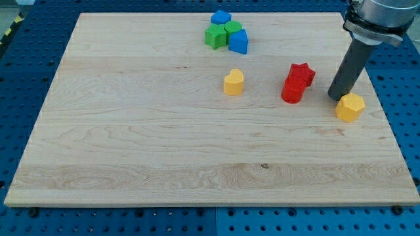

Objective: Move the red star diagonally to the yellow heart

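Observation:
The red star [302,72] lies at the board's right of centre, touching a red cylinder-like block [293,90] just below and left of it. The yellow heart [233,82] sits about a hundred pixels to the view's left of the star. My tip [337,98] stands to the right of the red blocks, apart from them, and right against the upper left of a yellow hexagon block [350,107].
A cluster at the view's top centre holds a blue block [221,18], a green block [214,37], a second green block [233,27] and a second blue block [239,42]. The wooden board [131,131] rests on a blue pegboard table.

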